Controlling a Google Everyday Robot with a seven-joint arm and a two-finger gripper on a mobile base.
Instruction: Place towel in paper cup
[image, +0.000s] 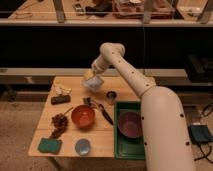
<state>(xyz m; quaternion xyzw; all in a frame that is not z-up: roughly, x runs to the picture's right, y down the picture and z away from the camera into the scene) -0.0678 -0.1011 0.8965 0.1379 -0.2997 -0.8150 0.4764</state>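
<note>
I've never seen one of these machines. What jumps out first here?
The big white arm sweeps up from the lower right, its pincer hanging over the far side of the wooden table, by a pale cup. Next, the orange bowl at the table's middle and the purple bowl in a green tray.

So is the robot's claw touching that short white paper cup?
Cannot tell. In the camera view the gripper sits right at the short white-cream paper cup, overlapping it, so no contact or gap shows plainly.
</note>
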